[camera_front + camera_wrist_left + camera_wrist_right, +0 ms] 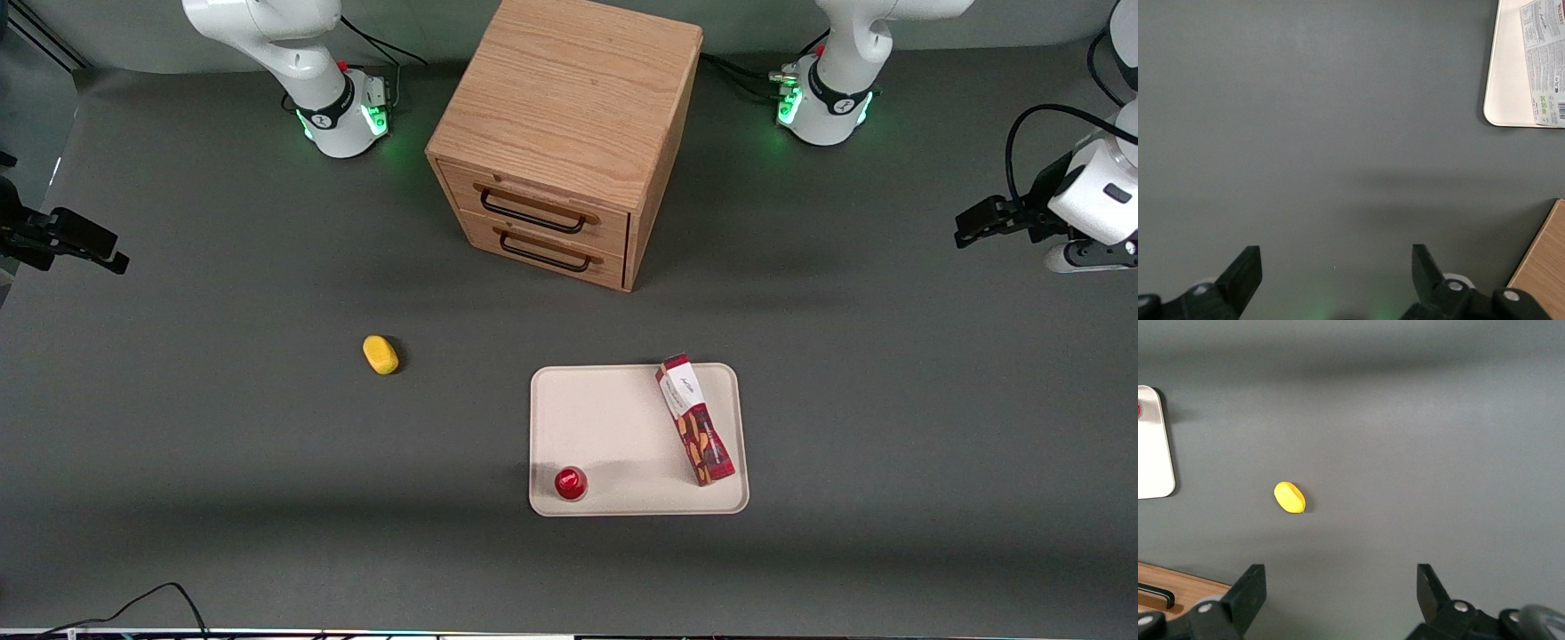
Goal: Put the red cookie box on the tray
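We see only a corner of the flat cream-white tray [1503, 80] in the left wrist view, with the red cookie box [1545, 60] cut to its white printed label; the black two-finger gripper [1335, 277] shows only its spread fingertips [1245, 270].

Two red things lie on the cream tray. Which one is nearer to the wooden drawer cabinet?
The long dark-red cookie box with the white label, lying flat on the cream-white tray. The small round red-capped object sits at the tray's camera-side edge. The open left hand hovers away over bare table.
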